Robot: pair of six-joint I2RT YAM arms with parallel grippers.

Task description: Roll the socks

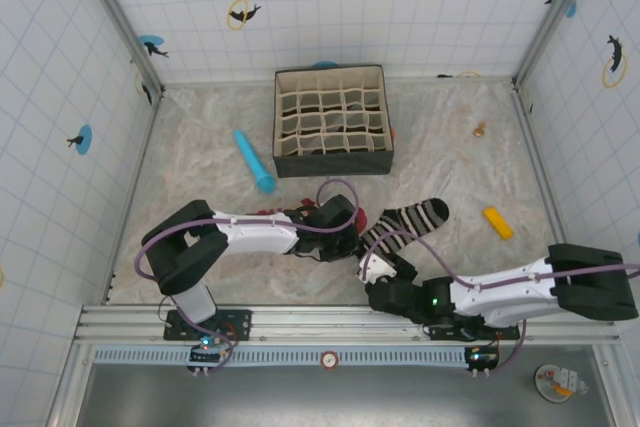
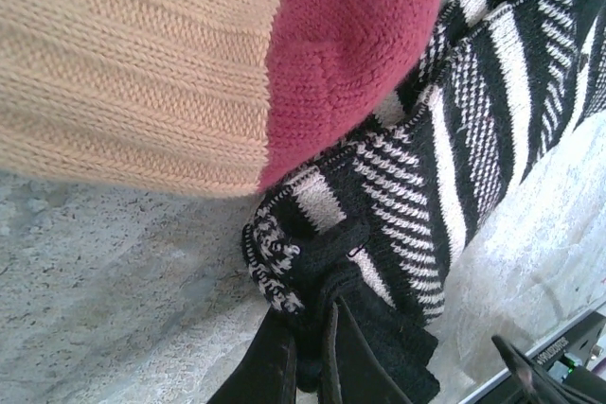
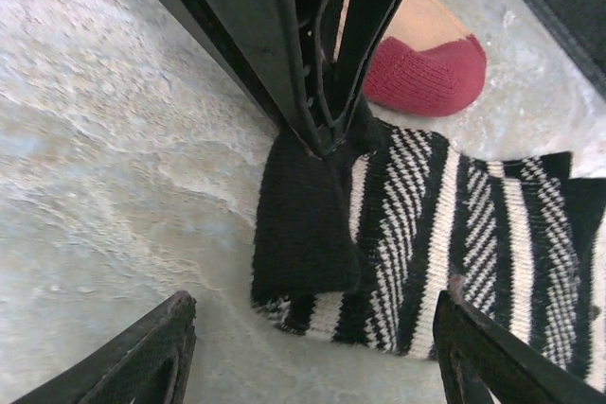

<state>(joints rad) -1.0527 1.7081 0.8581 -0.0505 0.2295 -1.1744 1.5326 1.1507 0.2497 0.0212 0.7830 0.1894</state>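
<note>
Top external shows two socks on the table (image 1: 200, 167), both on the near side of the one grey compartmented fabric box (image 1: 335, 163). The black-and-white striped knitted sock (image 1: 412, 219) slants from its black end by my arms out rightward. The peach knitted sock with a maroon toe (image 2: 142, 63) lies beside it. My left pincer (image 3: 322, 139) pinches the striped sock's black end, and my right pincer (image 3: 312, 305) hangs open above it.
</note>
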